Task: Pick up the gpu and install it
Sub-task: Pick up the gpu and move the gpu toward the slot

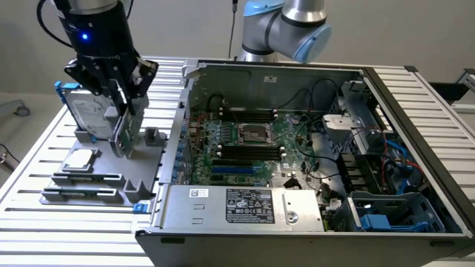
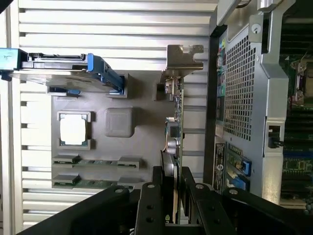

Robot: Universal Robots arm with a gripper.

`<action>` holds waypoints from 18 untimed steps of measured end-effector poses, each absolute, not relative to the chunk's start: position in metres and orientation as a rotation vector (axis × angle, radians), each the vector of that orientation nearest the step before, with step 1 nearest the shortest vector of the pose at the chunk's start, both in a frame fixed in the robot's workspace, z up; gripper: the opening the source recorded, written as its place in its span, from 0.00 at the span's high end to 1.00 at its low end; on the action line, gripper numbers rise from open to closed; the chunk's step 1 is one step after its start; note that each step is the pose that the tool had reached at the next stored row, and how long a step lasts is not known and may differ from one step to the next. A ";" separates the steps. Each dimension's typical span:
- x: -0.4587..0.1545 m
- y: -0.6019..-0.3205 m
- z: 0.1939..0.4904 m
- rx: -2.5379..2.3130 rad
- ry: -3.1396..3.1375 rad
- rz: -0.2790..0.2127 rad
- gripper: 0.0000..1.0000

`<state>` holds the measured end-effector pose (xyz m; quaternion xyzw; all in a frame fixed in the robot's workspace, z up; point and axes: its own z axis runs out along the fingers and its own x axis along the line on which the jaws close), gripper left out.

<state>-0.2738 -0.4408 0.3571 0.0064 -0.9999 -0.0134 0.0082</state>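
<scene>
The gpu (image 1: 122, 136) stands upright on edge over the grey holder tray (image 1: 144, 186), to the exterior view's left of the open computer case (image 1: 245, 207). My gripper (image 1: 122, 103) comes down on it from above, one finger on each face, shut on the card. In the wrist view the gpu (image 2: 174, 132) runs edge-on away from my gripper (image 2: 171, 193), with its metal end bracket (image 2: 183, 58) at the far end. I cannot tell whether the card's lower edge still touches the tray.
A silver hard drive in a blue frame (image 1: 85, 111) stands just beside the card. A square processor chip (image 1: 80, 159) and memory sticks (image 1: 82, 193) lie on the tray. The case wall (image 2: 242, 83) is close by, and the motherboard (image 1: 245, 147) with blue slots (image 1: 231, 167) lies inside.
</scene>
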 end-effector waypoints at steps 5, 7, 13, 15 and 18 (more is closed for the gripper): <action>-0.261 -0.441 0.380 0.020 -3.124 -0.042 0.74; -0.254 -0.441 0.389 0.020 -3.123 -0.042 0.74; -0.233 -0.441 0.416 0.020 -3.119 -0.042 0.74; -0.225 -0.441 0.425 0.020 -3.118 -0.042 0.74; -0.211 -0.441 0.439 0.020 -3.115 -0.042 0.74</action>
